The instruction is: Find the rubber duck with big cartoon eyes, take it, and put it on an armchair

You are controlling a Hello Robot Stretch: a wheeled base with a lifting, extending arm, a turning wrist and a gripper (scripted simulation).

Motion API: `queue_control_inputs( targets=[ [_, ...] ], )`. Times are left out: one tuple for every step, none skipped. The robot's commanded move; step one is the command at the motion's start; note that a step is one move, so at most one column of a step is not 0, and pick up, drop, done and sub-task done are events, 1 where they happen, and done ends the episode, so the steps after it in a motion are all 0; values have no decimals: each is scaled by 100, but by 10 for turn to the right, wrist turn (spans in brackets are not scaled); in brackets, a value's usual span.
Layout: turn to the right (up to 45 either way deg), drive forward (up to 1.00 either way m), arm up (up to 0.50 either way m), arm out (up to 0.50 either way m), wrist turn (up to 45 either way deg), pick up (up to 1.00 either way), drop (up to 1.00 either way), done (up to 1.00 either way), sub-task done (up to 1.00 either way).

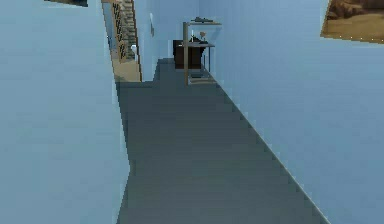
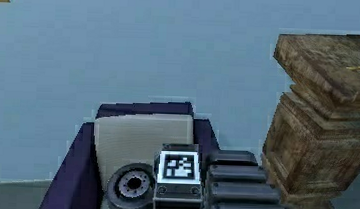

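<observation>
The armchair [image 2: 137, 139] stands upright in the lower middle of the arm side view, and it faces the bottom edge. Its back and its arm at the lower left are dark blue-violet, and its back cushion is pale beige. The seat is hidden.

In the forward view an open shelf unit stands at the far end of the corridor [image 1: 200, 150] against the right-hand wall [image 1: 290, 90], a cabinet [image 1: 184, 56] behind it. In the arm side view an armchair [image 2: 137, 141] backs onto the wall [image 2: 140, 51], with 1 wooden pillar [image 2: 318, 117] just right of it.
</observation>
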Motion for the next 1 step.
queue_control_inputs(
  targets=[
    [0,0,0,22,0,0,0,0,0]
  ],
)
